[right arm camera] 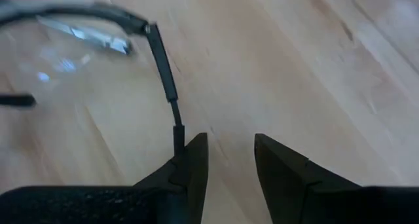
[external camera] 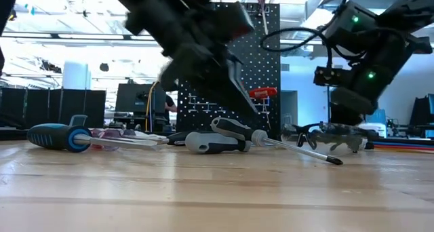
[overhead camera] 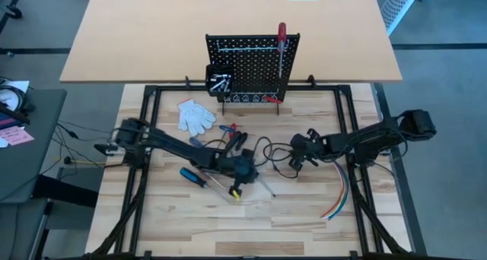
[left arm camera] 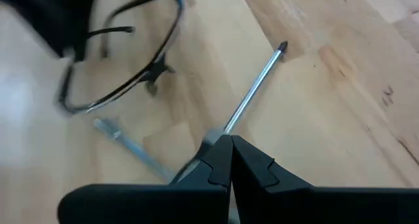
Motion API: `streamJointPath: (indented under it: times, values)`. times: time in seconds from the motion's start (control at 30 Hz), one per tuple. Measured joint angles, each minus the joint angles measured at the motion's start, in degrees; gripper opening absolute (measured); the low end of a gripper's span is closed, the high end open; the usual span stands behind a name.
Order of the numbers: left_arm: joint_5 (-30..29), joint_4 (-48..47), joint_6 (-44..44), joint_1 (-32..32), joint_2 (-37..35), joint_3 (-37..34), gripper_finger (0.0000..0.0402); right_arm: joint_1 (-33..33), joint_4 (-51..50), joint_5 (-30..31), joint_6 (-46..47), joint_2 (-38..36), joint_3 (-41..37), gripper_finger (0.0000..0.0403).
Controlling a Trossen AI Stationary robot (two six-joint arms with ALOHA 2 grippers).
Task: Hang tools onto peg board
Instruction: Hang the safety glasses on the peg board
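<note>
Mid-tabletop (overhead camera: 304,229): left gripper (overhead camera: 238,185) reaches low, jaws pressed together over grey-handled screwdriver (external camera: 224,141) | right gripper (overhead camera: 298,155) jaws spread above wood, empty | black perforated peg board (overhead camera: 251,66) far centre | no legible writing

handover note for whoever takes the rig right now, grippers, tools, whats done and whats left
Left gripper: shut, down at the table's middle over the grey-handled screwdriver; whether it grips anything cannot be told.
Right gripper: open, empty, low over the table by the safety glasses.
Peg board: upright at the table's far edge, one red-handled screwdriver hanging on it, small bits in its side bin.
Left: blue-handled screwdriver, the grey-handled one and the small tools near the white gloves lie on the table.
</note>
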Motion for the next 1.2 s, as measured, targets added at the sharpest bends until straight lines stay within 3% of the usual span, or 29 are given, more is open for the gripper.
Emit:
streamJointPath:
  times: [0.13, 0.43, 0.73, 0.93, 1.2]
  values:
    - [3.3, -1.2, 2.9, 1.4, 6.2, 6.2, 0.0000, 0.4, 5.2, -2.0, 0.1, 0.0, 0.0, 0.0132]
    - [1.7, -9.1, 2.4, 4.0, 15.2, 19.9, 0.0000, 2.5, 8.1, -4.3, 1.1, 0.0, 0.1, 0.0132]
    - [1.4, -9.0, -0.9, 5.3, 15.4, 20.9, 0.0000, 4.4, 10.8, -3.9, -0.1, 0.0, 0.3, 0.0132]
    - [1.5, -10.8, -1.3, 4.9, 15.4, 20.9, 0.0000, 4.5, 2.9, 0.4, 1.0, -2.6, 3.7, 0.0132]
    - [-3.7, -22.1, -3.3, 2.7, 8.5, 20.0, 0.0000, 12.0, -2.8, 3.7, 1.7, -6.7, 4.9, 0.0132]
